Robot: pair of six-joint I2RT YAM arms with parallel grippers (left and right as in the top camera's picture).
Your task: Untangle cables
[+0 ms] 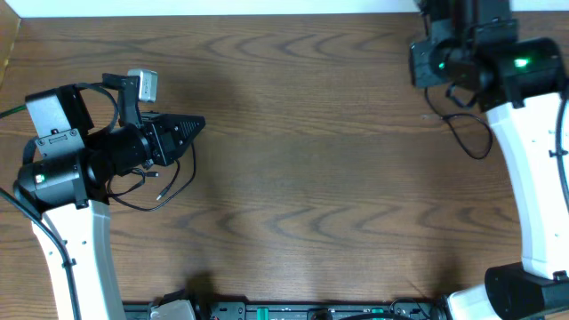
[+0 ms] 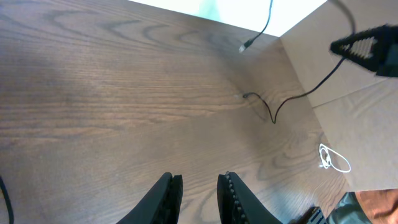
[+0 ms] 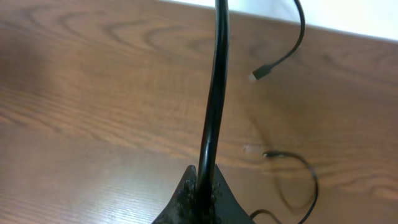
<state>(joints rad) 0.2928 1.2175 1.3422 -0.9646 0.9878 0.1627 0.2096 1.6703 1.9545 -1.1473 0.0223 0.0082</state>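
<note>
At the far right of the table [image 1: 311, 178], the black cable [image 3: 214, 93] is rising straight from the right gripper [image 3: 203, 180], whose jaws are pinching it tight. Its plug [image 3: 257, 75] is dangling in the air. On the table's edge, against a paler board, a white cable [image 2: 333, 158] is lying in a small coil. The left gripper [image 2: 199, 177] is hovering over the table, jaws slightly parted, gripping nothing.
</note>
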